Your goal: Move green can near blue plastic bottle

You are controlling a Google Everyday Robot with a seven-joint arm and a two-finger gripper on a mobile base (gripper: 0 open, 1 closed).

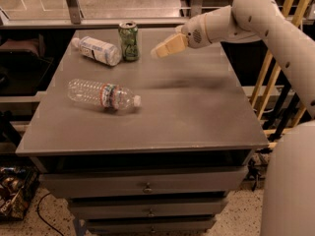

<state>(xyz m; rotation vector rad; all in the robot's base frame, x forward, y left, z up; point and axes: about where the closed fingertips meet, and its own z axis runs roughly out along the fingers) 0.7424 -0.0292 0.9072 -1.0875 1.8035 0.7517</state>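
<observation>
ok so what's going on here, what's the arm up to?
The robot's one arm reaches over the grey table. Its gripper hovers just right of the green can, holding nothing and not touching the can. The can stands upright at the back of the table, right beside the blue plastic bottle, which lies on its side. A clear ribbed bottle lies on its side nearer the front. Judging by how close the can is to the bottle, the placement looks done.
</observation>
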